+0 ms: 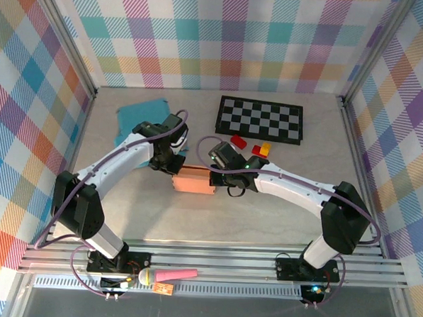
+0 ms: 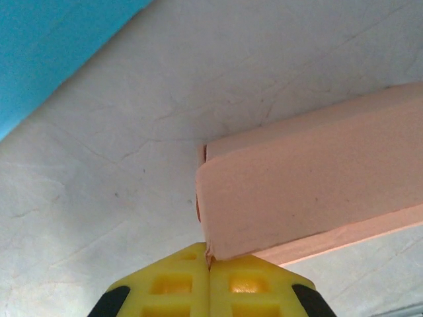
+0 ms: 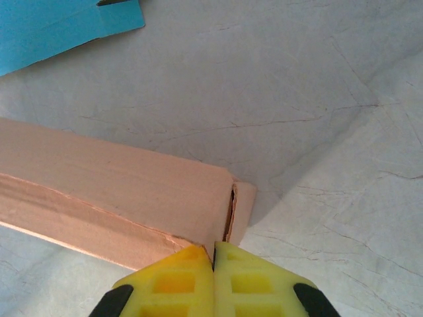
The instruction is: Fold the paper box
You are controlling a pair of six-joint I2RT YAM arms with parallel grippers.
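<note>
Bright checked walls (image 1: pixel 203 37) are standing around a pale grey worktop (image 1: pixel 279 219). A long pink paper box (image 1: pixel 193 182) is being held up above the middle of the worktop, between the two arms. The left end effector (image 1: pixel 172 169) is reaching down to the box's left end. Its yellow fingers (image 2: pixel 172 287) are pinching the thin edge of the box between them, and their tips are touching a corner of that end. The right end effector (image 1: pixel 215 177) is sitting at the box's right end, where a small flap (image 3: pixel 243 211) is sticking out a little. Its yellow fingers (image 3: pixel 251 287) are pinching the box's edge too. A blue paper sheet (image 1: pixel 139 119) is lying at the far left, well apart from the box. A black and white checked board (image 1: pixel 260 120) is lying at the far side, and two red blocks (image 1: pixel 238 141) and a yellow block (image 1: pixel 263 148) are sitting just in front of it.
</note>
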